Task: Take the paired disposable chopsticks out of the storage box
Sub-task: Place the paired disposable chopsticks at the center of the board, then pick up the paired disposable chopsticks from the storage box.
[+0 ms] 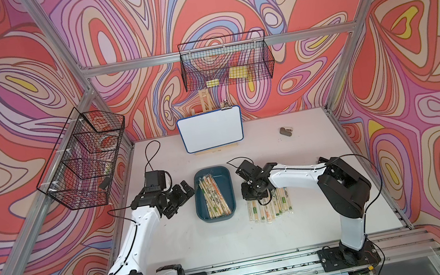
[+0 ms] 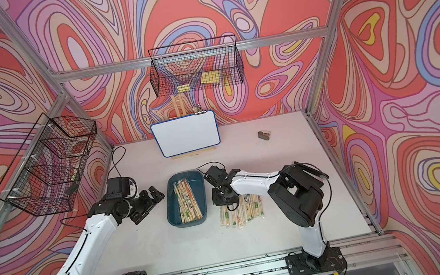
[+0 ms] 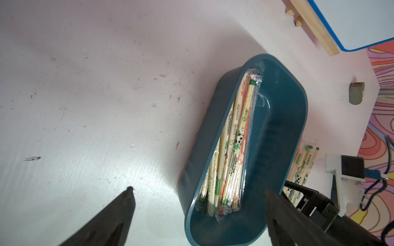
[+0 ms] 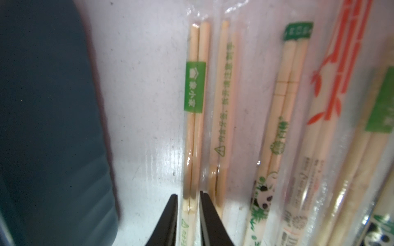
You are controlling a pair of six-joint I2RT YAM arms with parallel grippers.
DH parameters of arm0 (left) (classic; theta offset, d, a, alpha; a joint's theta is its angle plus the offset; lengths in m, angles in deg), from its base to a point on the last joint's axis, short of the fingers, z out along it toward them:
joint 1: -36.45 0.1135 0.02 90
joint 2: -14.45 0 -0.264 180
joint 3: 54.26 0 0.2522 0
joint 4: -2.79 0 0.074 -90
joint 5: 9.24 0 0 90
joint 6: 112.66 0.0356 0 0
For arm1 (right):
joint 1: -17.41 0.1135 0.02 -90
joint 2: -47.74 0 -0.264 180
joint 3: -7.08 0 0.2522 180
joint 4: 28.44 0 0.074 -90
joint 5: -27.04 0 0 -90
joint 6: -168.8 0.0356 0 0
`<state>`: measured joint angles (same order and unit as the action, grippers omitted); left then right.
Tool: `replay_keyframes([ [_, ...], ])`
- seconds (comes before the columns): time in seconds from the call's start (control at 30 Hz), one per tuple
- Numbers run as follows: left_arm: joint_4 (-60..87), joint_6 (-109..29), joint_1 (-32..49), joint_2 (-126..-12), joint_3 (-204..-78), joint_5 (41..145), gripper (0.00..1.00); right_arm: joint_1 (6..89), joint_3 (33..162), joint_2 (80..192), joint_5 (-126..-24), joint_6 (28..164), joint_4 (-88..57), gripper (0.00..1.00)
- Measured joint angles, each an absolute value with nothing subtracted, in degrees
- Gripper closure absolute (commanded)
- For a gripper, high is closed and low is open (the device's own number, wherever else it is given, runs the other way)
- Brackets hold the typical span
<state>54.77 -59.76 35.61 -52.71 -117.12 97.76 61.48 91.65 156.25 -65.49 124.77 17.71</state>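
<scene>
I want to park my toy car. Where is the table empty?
Biggest bare patch: table in front of the storage box and chopstick row. Also between box and whiteboard. Crowded between box and row, at the right tool.

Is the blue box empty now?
Not empty. The shallow teal-blue plastic box holds a bundle of sleeved bamboo chopsticks; more pairs lie outside on the white table.

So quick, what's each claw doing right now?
Left gripper: wide open, empty, beside the box.
Right gripper: slightly open, straddling a chopstick pair lying on the table.
</scene>
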Motion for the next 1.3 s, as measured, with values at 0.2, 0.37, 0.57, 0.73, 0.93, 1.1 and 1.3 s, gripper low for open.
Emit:
replay_keyframes([
  [0.2, 54.8, -59.7, 35.6, -52.5, -117.1, 97.5, 0.0, 61.5, 93.6, 155.5, -65.3, 124.4, 18.9, 0.74],
  [0.37, 54.8, -59.7, 35.6, -52.4, -117.1, 96.8, 0.0, 61.5, 97.3, 153.8, -65.6, 123.2, 19.6, 0.72],
  [0.57, 54.9, -59.5, 35.6, -52.4, -117.1, 95.2, 0.0, 62.4, 105.0, 153.5, -66.9, 120.3, 19.7, 0.72],
  [0.73, 55.5, -58.9, 35.6, -52.4, -117.3, 93.5, 0.0, 64.4, 114.0, 156.9, -67.4, 118.6, 19.7, 0.72],
  [0.93, 56.5, -58.0, 36.1, -52.4, -118.4, 91.4, 0.0, 66.3, 119.7, 164.6, -67.3, 117.6, 20.1, 0.72],
  [1.1, 57.0, -57.4, 37.7, -52.5, -118.7, 90.8, 0.0, 67.0, 122.2, 170.3, -67.3, 117.4, 22.1, 0.72],
  [1.3, 57.3, -57.1, 37.9, -52.5, -118.7, 90.7, 0.0, 67.3, 123.2, 173.2, -67.3, 117.4, 23.1, 0.72],
])
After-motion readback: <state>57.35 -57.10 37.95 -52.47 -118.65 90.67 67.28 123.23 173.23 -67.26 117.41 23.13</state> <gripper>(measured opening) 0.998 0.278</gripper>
